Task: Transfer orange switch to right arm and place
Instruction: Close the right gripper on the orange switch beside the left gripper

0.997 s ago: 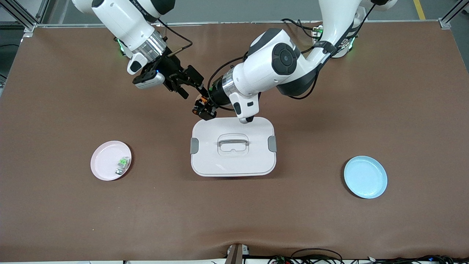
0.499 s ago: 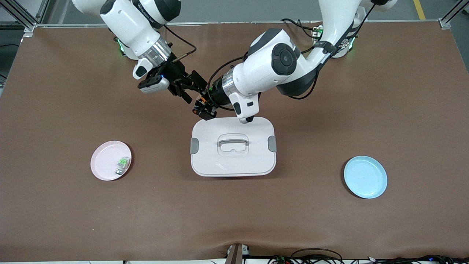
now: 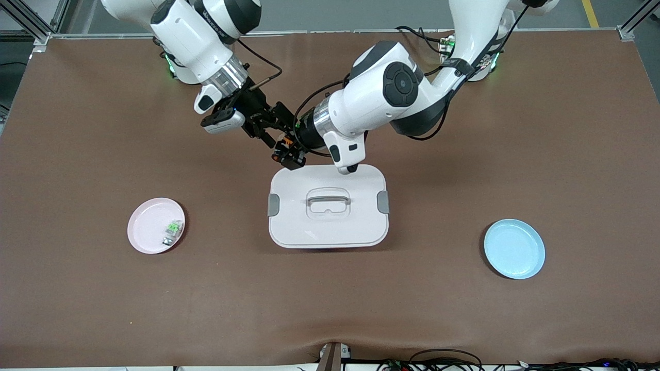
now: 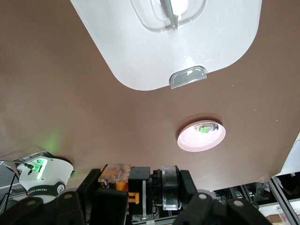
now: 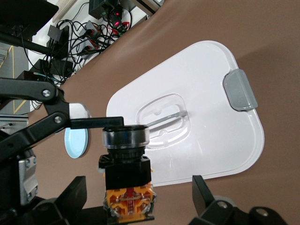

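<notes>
The orange switch (image 3: 284, 146), a black stubby body with an orange base, is held in the air by my left gripper (image 3: 289, 153), high over the table beside the white box's edge. In the left wrist view the left gripper (image 4: 145, 194) is shut on the switch (image 4: 140, 180). My right gripper (image 3: 272, 130) has come up against the switch. In the right wrist view its fingers (image 5: 204, 192) stand open on either side of the switch's orange base (image 5: 129, 199), not touching it.
A white lidded box (image 3: 328, 226) sits mid-table under the grippers. A pink plate (image 3: 147, 229) holding a green-and-clear part (image 3: 174, 228) lies toward the right arm's end. A blue plate (image 3: 514, 249) lies toward the left arm's end.
My right gripper has moved toward the left gripper, and its open fingers now straddle the switch. The left arm has hardly moved.
</notes>
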Tool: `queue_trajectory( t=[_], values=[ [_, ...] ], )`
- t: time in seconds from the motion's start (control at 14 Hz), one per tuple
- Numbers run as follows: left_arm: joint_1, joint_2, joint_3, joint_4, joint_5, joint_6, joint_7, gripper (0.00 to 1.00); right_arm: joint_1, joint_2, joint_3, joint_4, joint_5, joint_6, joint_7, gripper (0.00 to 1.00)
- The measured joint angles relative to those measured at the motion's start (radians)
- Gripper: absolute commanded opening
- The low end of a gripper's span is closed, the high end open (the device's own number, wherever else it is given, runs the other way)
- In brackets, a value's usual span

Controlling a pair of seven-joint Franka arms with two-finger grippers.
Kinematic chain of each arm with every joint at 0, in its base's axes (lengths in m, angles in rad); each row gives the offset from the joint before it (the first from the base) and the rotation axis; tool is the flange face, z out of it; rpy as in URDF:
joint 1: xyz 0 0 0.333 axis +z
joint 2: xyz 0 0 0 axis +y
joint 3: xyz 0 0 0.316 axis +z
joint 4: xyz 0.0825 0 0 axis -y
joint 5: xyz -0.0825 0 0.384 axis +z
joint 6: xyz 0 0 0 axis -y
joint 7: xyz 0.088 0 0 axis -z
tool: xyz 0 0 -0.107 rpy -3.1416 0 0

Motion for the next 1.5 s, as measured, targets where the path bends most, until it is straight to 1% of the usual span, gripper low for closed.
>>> queue_trajectory(
  t=[0.07,0.43,0.57,0.64,0.71,0.78,0.85,1.5],
  values=[
    [0.0,0.0,0.0,0.0,0.0,0.0,0.0,0.03,0.002,0.001,0.0,0.002,0.0,0.0,0.0,0.0],
    [0.0,0.0,0.0,0.0,-0.001,-0.002,0.0,0.03,0.011,0.004,-0.001,0.011,0.003,0.002,0.022,0.0],
    [0.0,0.0,0.0,0.0,-0.001,-0.002,0.0,0.08,0.011,0.005,-0.001,0.011,0.003,0.002,0.022,0.0],
    [0.0,0.0,0.0,0.0,-0.001,-0.002,0.0,0.13,0.011,0.005,-0.001,0.011,0.003,0.002,0.022,0.0],
    [0.0,0.0,0.0,0.0,-0.001,-0.002,0.0,0.36,0.011,0.005,-0.001,0.011,0.003,0.002,0.022,0.0],
    [0.001,0.0,0.0,0.0,-0.001,-0.002,0.0,0.7,0.011,0.005,-0.001,0.011,0.003,0.002,0.022,0.0],
    [0.001,0.0,0.0,0.0,-0.001,-0.002,0.0,1.0,0.011,0.006,-0.001,0.011,0.003,0.002,0.022,0.0],
    [0.008,0.0,0.002,0.002,-0.001,-0.013,0.0,1.0,0.016,0.027,0.0,0.033,0.003,0.002,0.024,0.0]
  ],
)
